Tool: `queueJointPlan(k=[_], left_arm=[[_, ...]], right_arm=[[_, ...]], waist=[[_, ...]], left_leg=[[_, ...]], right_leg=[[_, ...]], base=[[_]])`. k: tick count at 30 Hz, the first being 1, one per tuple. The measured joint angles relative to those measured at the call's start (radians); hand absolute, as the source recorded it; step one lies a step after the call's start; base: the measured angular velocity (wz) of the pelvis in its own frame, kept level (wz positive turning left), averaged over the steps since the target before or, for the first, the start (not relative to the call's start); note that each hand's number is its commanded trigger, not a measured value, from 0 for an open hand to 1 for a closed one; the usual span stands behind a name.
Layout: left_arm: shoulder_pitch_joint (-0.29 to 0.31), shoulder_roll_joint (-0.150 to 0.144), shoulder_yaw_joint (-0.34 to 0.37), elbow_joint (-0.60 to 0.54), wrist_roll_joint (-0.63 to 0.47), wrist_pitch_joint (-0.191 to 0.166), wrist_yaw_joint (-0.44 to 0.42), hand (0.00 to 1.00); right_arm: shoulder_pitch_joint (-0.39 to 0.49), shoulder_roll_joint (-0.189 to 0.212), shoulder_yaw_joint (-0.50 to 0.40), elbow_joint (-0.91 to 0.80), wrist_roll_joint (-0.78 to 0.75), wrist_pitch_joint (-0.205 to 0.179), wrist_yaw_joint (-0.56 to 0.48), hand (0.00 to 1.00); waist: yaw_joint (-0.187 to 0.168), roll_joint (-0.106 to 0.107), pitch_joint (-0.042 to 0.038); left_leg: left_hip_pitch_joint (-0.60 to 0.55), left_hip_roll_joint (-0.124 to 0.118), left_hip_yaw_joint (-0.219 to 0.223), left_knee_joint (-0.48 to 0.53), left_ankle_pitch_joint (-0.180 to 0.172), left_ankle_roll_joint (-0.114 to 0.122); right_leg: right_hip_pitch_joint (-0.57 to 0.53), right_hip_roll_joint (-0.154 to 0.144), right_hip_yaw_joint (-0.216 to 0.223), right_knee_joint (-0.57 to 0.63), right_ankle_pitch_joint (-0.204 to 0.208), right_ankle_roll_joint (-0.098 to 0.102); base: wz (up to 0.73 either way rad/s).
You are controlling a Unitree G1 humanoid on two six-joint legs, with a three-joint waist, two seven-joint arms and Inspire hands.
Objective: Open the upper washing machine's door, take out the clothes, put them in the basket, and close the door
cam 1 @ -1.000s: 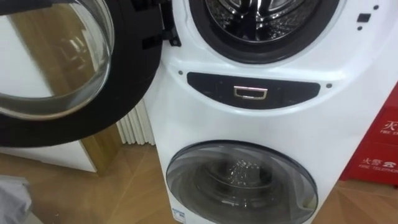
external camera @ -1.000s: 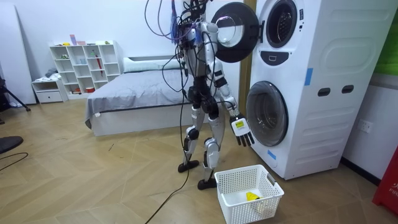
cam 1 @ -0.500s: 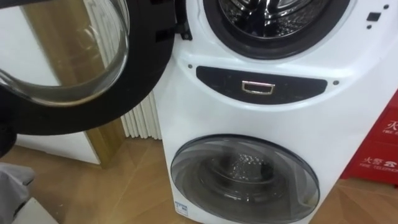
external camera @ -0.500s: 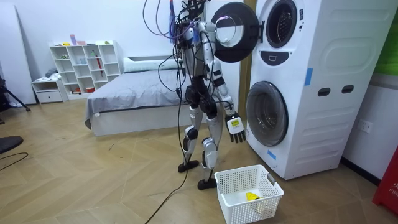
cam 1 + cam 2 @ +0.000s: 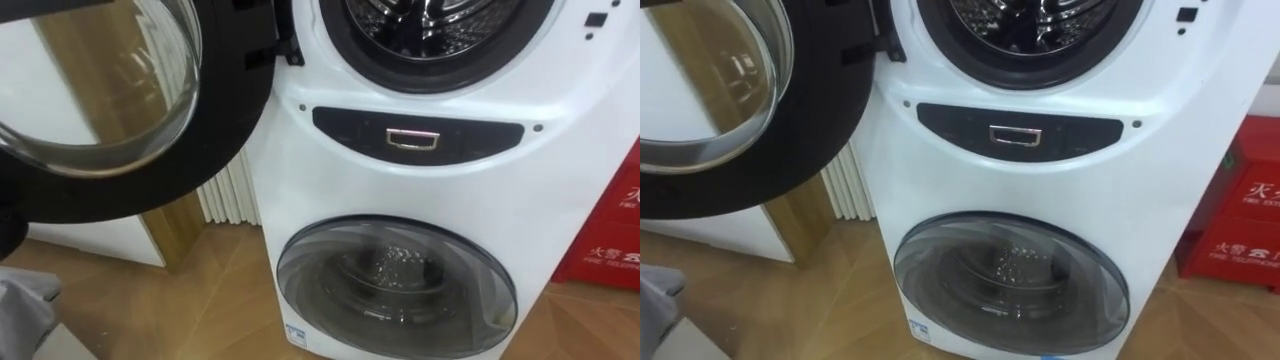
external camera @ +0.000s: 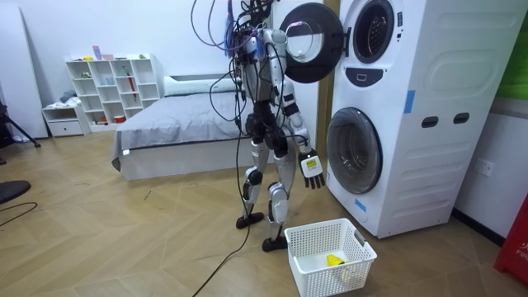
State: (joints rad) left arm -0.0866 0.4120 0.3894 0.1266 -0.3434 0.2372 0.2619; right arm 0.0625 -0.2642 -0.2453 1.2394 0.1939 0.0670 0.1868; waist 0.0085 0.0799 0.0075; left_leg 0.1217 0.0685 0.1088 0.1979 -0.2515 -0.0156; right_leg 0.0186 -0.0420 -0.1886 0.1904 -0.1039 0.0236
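The stacked white washing machine (image 5: pixel 440 190) stands right in front of me. Its upper door (image 5: pixel 130 110), black-rimmed with a glass bowl, is swung wide to my left. The upper drum (image 5: pixel 435 25) is uncovered and shows bare ribbed metal along its lower part. The lower door (image 5: pixel 395 290) is closed, with another metal drum behind the glass. In the room view I stand upright between the bed and the machine, facing it. My right hand (image 6: pixel 311 169) hangs at thigh height just before the lower door, open, fingers pointing down and holding nothing.
A white laundry basket (image 6: pixel 330 256) sits on the wooden floor by my feet, with a yellow item (image 6: pixel 334 261) in it. Red boxes (image 5: pixel 615 235) stand right of the machine, a white pleated curtain left of it. A bed (image 6: pixel 177 132) and white shelf (image 6: pixel 111 87) are behind me.
My right hand has drawn back from the lower door toward my thigh and a little upward. The eye view has shifted slightly, so the camera moved. The machine and basket stay put.
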Motion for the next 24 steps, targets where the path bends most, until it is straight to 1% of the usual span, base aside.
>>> queueJointPlan(k=[1, 2, 3, 4, 6, 9, 10, 11, 12, 13, 14, 15, 17, 19, 21, 22, 24], left_arm=[[0.004, -0.004, 0.001, -0.016, 0.0, 0.004, -0.001, 0.0], [0.017, -0.009, 0.004, -0.049, 0.007, 0.016, -0.001, 0.0], [0.038, -0.011, 0.004, -0.087, 0.021, 0.036, -0.001, 0.0], [0.047, -0.014, 0.004, -0.106, 0.032, 0.046, -0.001, 0.0], [0.066, -0.043, 0.004, -0.169, 0.088, 0.079, -0.001, 0.0], [0.088, -0.118, -0.012, -0.331, 0.222, 0.179, -0.001, 0.0], [0.098, -0.131, -0.019, -0.363, 0.237, 0.187, -0.001, 0.0], [0.111, -0.156, -0.026, -0.408, 0.248, 0.2, -0.001, 0.0], [0.111, -0.172, -0.028, -0.426, 0.251, 0.207, -0.001, 0.0], [0.112, -0.201, -0.033, -0.455, 0.261, 0.218, -0.001, 0.0], [0.113, -0.223, -0.038, -0.472, 0.271, 0.221, -0.001, 0.0], [0.113, -0.24, -0.04, -0.482, 0.283, 0.222, -0.001, 0.0], [0.113, -0.249, -0.042, -0.483, 0.3, 0.222, -0.001, 0.0], [0.113, -0.255, -0.042, -0.484, 0.3, 0.224, -0.001, 0.0], [0.113, -0.263, -0.042, -0.494, 0.3, 0.225, -0.001, 0.0], [0.113, -0.268, -0.042, -0.512, 0.3, 0.238, -0.001, 0.0], [0.113, -0.274, -0.042, -0.521, 0.302, 0.245, -0.001, 0.0]], right_arm=[[-0.002, 0.002, 0.009, 0.0, 0.001, 0.0, 0.001, 0.0], [-0.002, 0.006, 0.018, -0.002, 0.001, 0.0, 0.003, 0.0], [0.001, 0.006, 0.027, -0.002, 0.001, 0.001, 0.01, 0.0], [0.003, 0.006, 0.029, -0.004, 0.0, 0.001, 0.013, 0.0], [0.005, 0.007, 0.038, -0.005, 0.002, 0.001, 0.016, 0.0], [-0.009, 0.007, 0.08, -0.001, -0.004, 0.001, 0.022, 0.0], [-0.014, 0.008, 0.084, 0.0, -0.004, 0.0, 0.024, 0.0], [-0.023, 0.01, 0.095, 0.001, -0.003, -0.001, 0.027, 0.0], [-0.026, 0.01, 0.096, 0.004, -0.002, -0.001, 0.027, 0.0], [-0.027, 0.012, 0.096, 0.009, 0.001, -0.002, 0.026, 0.0], [-0.026, 0.019, 0.096, 0.013, 0.007, -0.002, 0.022, 0.0], [-0.027, 0.028, 0.096, 0.013, 0.013, -0.002, 0.02, 0.0], [-0.025, 0.036, 0.096, 0.014, 0.014, 0.001, 0.021, 0.0], [-0.021, 0.037, 0.096, 0.014, 0.014, 0.001, 0.019, 0.0], [-0.02, 0.039, 0.096, 0.013, 0.014, 0.011, 0.019, 0.0], [-0.02, 0.038, 0.097, 0.009, 0.013, 0.023, 0.021, 0.0], [-0.021, 0.038, 0.097, 0.0, 0.006, 0.03, 0.025, 0.0]], waist=[[0.0, -0.003, -0.0012], [0.0, -0.006, -0.0018], [0.0, -0.009, -0.0025], [0.0, -0.01, -0.0026], [0.0, -0.013, -0.0017], [-0.002, -0.028, -0.0019], [-0.002, -0.03, -0.0012], [-0.002, -0.032, -0.0012], [-0.002, -0.032, -0.0012], [-0.003, -0.031, -0.0009], [-0.003, -0.031, -0.0007], [-0.003, -0.031, -0.0007], [-0.003, -0.029, 0.0002], [-0.004, -0.027, 0.001], [-0.004, -0.026, 0.0009], [-0.004, -0.027, 0.0001], [-0.004, -0.028, -0.0008]], left_leg=[[-0.004, 0.0, -0.001, 0.001, 0.0, 0.0], [-0.008, 0.0, -0.001, 0.001, 0.0, 0.0], [-0.008, 0.0, -0.003, 0.001, 0.0, 0.0], [-0.008, 0.0, -0.003, 0.0, -0.001, 0.001], [-0.01, -0.002, -0.007, 0.0, -0.001, 0.002], [-0.023, -0.011, -0.028, 0.001, 0.005, 0.011], [-0.025, -0.012, -0.028, 0.001, 0.005, 0.013], [-0.028, -0.013, -0.029, 0.001, 0.007, 0.015], [-0.029, -0.012, -0.029, 0.001, 0.008, 0.016], [-0.032, -0.013, -0.029, 0.0, 0.01, 0.02], [-0.032, -0.015, -0.029, -0.002, 0.011, 0.023], [-0.032, -0.016, -0.027, -0.002, 0.013, 0.025], [-0.032, -0.022, -0.023, -0.005, 0.015, 0.029], [-0.034, -0.029, -0.019, -0.012, 0.019, 0.037], [-0.045, -0.031, -0.016, -0.012, 0.021, 0.041], [-0.05, -0.031, -0.015, -0.01, 0.022, 0.043], [-0.056, -0.031, -0.014, -0.009, 0.024, 0.045]], right_leg=[[-0.002, 0.0, 0.0, -0.001, 0.0, 0.0], [-0.005, 0.0, 0.0, -0.002, 0.0, 0.0], [-0.005, 0.0, 0.0, -0.003, 0.0, 0.0], [-0.005, -0.001, 0.0, -0.003, 0.0, 0.0], [-0.005, -0.003, -0.002, -0.003, 0.002, 0.003], [-0.008, -0.012, -0.004, -0.003, 0.009, 0.012], [-0.01, -0.013, -0.003, -0.003, 0.012, 0.013], [-0.012, -0.014, -0.003, -0.005, 0.019, 0.013], [-0.013, -0.015, -0.003, -0.006, 0.024, 0.013], [-0.014, -0.017, -0.002, -0.007, 0.032, 0.015], [-0.014, -0.019, 0.001, -0.007, 0.037, 0.016], [-0.015, -0.02, 0.009, -0.007, 0.042, 0.016], [-0.018, -0.024, 0.024, -0.009, 0.045, 0.016], [-0.02, -0.03, 0.024, -0.016, 0.049, 0.019], [-0.026, -0.03, 0.023, -0.025, 0.061, 0.022], [-0.032, -0.03, 0.023, -0.024, 0.065, 0.022], [-0.038, -0.031, 0.023, -0.024, 0.07, 0.021]], base=[[0.0], [0.03], [0.0], [0.06], [0.1], [0.21], [0.12], [0.06], [0.1], [0.12], [0.1], [0.0], [-0.04], [-0.05], [-0.04], [0.0], [-0.02]])
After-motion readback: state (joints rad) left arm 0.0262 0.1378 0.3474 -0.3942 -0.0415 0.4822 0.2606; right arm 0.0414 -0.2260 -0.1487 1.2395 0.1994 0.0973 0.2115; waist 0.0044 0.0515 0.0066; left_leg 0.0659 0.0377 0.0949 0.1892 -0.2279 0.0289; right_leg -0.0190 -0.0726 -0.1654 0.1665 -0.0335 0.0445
